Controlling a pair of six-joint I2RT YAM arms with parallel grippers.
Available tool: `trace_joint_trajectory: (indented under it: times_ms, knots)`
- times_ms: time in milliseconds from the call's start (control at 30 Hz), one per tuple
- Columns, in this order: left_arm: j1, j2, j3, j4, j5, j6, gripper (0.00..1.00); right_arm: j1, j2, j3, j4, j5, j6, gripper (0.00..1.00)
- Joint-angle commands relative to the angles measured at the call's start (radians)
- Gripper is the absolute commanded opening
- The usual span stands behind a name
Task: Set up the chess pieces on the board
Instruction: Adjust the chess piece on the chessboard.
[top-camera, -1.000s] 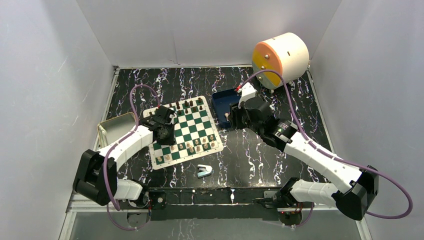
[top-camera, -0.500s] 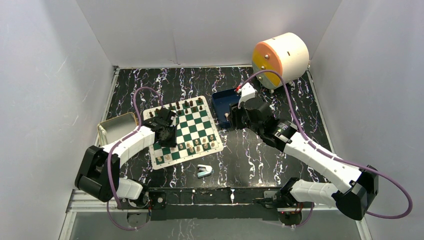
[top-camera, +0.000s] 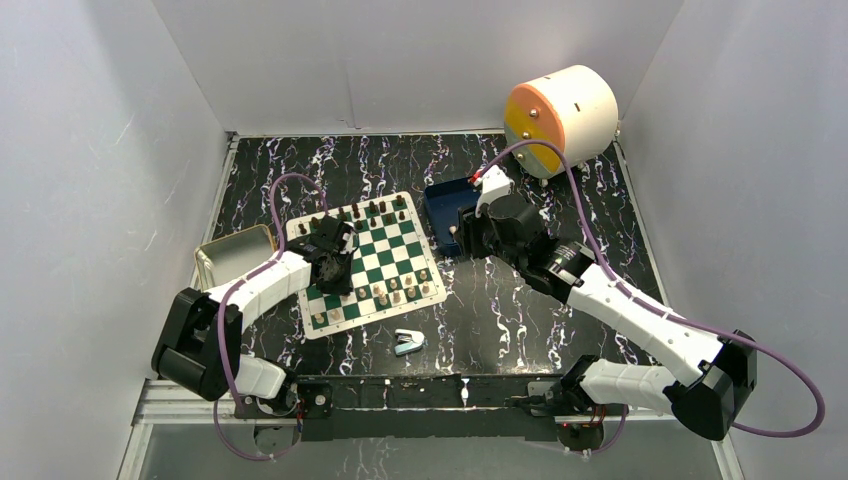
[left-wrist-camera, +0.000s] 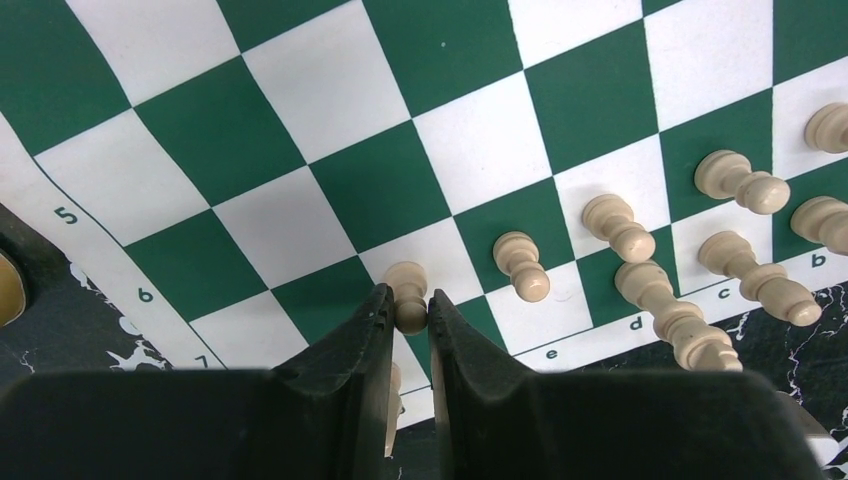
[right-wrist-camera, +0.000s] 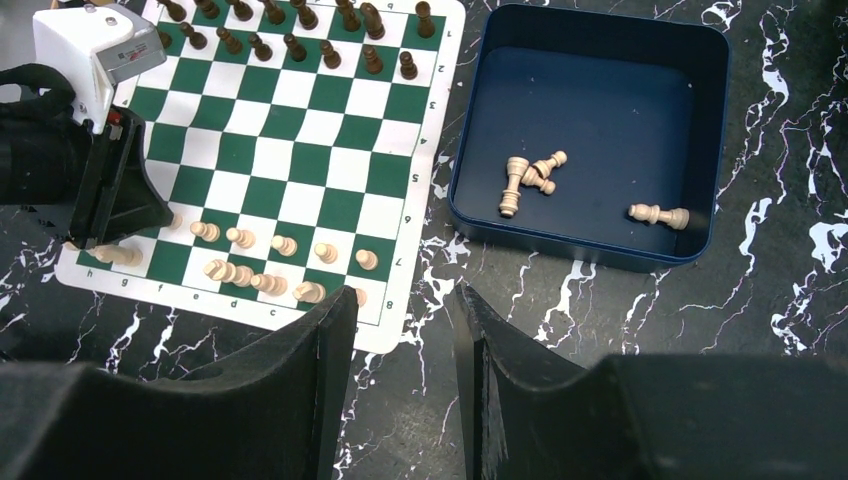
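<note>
The board (top-camera: 392, 243) (left-wrist-camera: 330, 90) (right-wrist-camera: 300, 130) lies flat on the table. Dark chess pieces (right-wrist-camera: 290, 35) line its far rows and light chess pieces (right-wrist-camera: 260, 265) (left-wrist-camera: 640, 270) stand along its near rows. My left gripper (top-camera: 335, 268) (left-wrist-camera: 409, 305) hangs over the near left part of the board, its jaws shut on the head of a light pawn (left-wrist-camera: 407, 285) that stands upright on a square. My right gripper (right-wrist-camera: 404, 300) (top-camera: 462, 235) hovers open over the table between the board and a blue tray (right-wrist-camera: 580, 245), nothing between its fingers.
The blue tray (top-camera: 440, 200) holds four light pieces lying down (right-wrist-camera: 528, 180) (right-wrist-camera: 660, 214). A small light-blue stapler-like object (top-camera: 408, 342) lies in front of the board. A metal tin (top-camera: 232, 252) sits left of it, a white and orange cylinder (top-camera: 560, 118) at the back right.
My left gripper has barely moved over the board's near left squares. The right arm has not moved.
</note>
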Motion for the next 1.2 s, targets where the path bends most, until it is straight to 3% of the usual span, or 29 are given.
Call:
trace_joint_trajectory:
  times_ms: [0, 500, 1167]
  knots:
    - [0.005, -0.005, 0.007, -0.011, -0.008, 0.015, 0.15, -0.003, 0.005, 0.009, 0.059, -0.001, -0.009, 0.49]
    - [0.005, -0.033, 0.005, -0.014, 0.035, 0.023, 0.10, -0.002, 0.048, 0.009, 0.067, -0.018, -0.001, 0.49]
    - [0.005, -0.073, 0.061, -0.050, 0.074, 0.029, 0.32, -0.020, 0.134, 0.043, 0.074, -0.025, 0.019, 0.50]
